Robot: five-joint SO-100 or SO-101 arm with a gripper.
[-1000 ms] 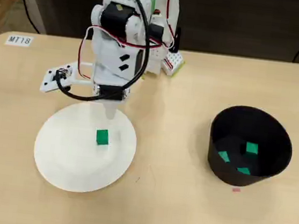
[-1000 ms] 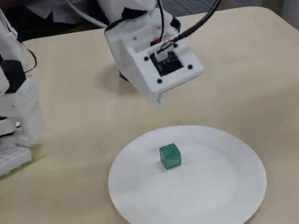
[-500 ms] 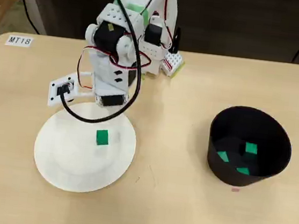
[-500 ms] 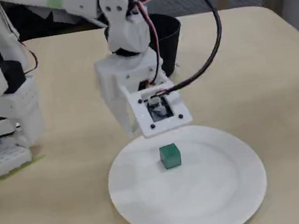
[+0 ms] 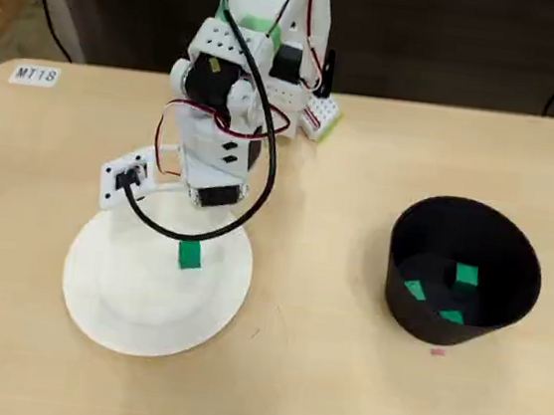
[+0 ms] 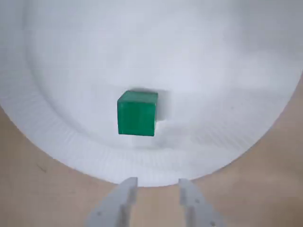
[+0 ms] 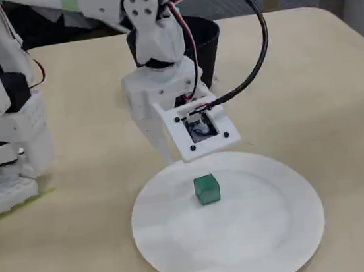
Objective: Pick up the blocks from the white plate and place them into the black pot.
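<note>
One green block (image 5: pixel 188 255) lies alone on the white plate (image 5: pixel 136 302), a little above its middle in the overhead view. In the wrist view the block (image 6: pixel 137 113) sits on the plate (image 6: pixel 213 56), with my gripper (image 6: pixel 156 188) just outside the near rim. Its fingertips (image 6: pixel 127 189) stand slightly apart, open, with nothing between them. The arm's wrist (image 5: pixel 213 150) covers the fingers from above. The black pot (image 5: pixel 463 272) at the right holds three green blocks (image 5: pixel 465 275). In the fixed view the block (image 7: pixel 207 189) is just in front of the wrist camera mount (image 7: pixel 198 129).
The arm's white base (image 7: pixel 2 131) stands at the left of the fixed view, with the pot (image 7: pixel 208 36) behind the wrist. A label reading MT18 (image 5: pixel 35 74) is stuck at the table's upper left. Bare tabletop (image 5: pixel 320 273) separates plate and pot.
The wrist came down and swung in toward the plate's far rim, its camera bracket shifting slightly right in the overhead view. The block on the plate has not moved.
</note>
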